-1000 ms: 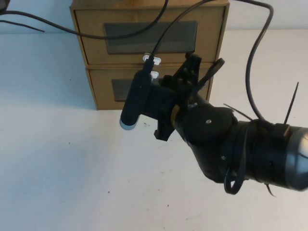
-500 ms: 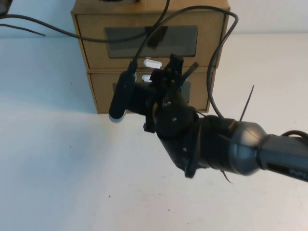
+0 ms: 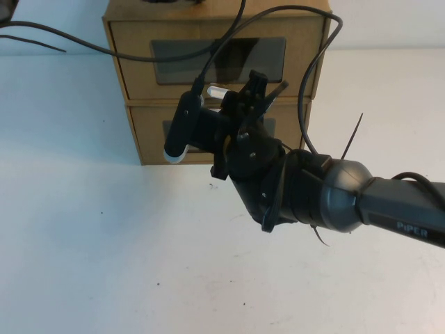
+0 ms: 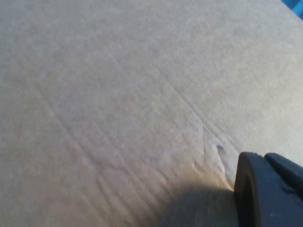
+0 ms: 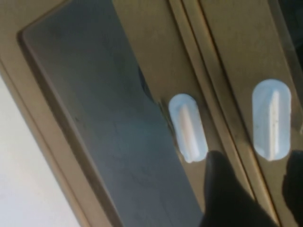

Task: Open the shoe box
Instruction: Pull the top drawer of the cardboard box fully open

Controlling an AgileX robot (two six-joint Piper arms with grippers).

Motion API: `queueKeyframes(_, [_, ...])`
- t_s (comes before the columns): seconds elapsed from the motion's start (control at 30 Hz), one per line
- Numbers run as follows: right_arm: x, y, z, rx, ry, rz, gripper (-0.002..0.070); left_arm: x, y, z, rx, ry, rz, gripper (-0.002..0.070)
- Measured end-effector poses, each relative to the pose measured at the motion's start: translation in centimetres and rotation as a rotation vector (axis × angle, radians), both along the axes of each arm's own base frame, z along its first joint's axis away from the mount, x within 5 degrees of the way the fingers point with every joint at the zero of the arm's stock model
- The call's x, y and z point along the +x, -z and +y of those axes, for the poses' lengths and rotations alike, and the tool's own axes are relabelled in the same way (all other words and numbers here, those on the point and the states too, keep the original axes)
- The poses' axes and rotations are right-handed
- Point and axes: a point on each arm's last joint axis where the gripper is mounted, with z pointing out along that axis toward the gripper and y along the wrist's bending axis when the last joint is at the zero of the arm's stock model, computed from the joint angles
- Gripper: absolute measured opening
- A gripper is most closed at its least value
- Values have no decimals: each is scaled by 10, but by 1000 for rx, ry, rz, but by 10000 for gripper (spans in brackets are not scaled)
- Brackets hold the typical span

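Nearest you is the bare white table (image 3: 83, 264). Over it your R arm (image 3: 334, 202) comes in from the R side, angled toward the boxes, w/ its wrist cam (image 3: 184, 129) slung on the L of the wrist.

R gripper (image 3: 268, 82) is right up at the front of the stack, approx at the seam btwn the two boxes. Its fingers are spread apart and nothing is clamped btwn them. In the R wrist view the two dark fingers (image 5: 227, 194) stand apart at the frame edge. One white handle (image 5: 271, 118) lines up w/ the gap btwn them but isn't gripped; you can't tell if a tip touches it. The second handle (image 5: 188, 126) sits across the seam, beside a dark window panel (image 5: 94, 118).

Behind the gripper are two cardboard drawer-type boxes, stacked. The lower shoe box (image 3: 149, 139) is on the table and the upper shoe box (image 3: 132, 56) is on top of it. Both fronts look flush, i.e. closed. From the high view, the upper-box handle (image 3: 216, 90) shows just L of the gripper, low on that front. A black cable (image 3: 139, 57) drapes across the upper front.

L gripper (image 4: 267, 189) shows only in the L wrist view, as a black edge close over plain cardboard (image 4: 118, 94) w/ shadow under it. You can't tell if it's open or closed, or which box face that is.
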Motion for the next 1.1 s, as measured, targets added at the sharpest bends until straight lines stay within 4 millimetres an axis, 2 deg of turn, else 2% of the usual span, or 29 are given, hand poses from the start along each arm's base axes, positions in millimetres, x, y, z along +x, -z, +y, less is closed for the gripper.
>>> queueKeyframes(0.57, [-1, 0, 3, -19, -36, 1, 253, 0, 0, 0, -2, -2, 2, -4])
queueKeyframes(0.8, [10, -8, 5, 8, -29, -22, 253, 0, 0, 0, -1, -2, 3, -4])
queueKeyframes(1.1, [13, -1, 7, 3, -37, -10, 233, 0, 0, 0, -2, -5, 5, -4])
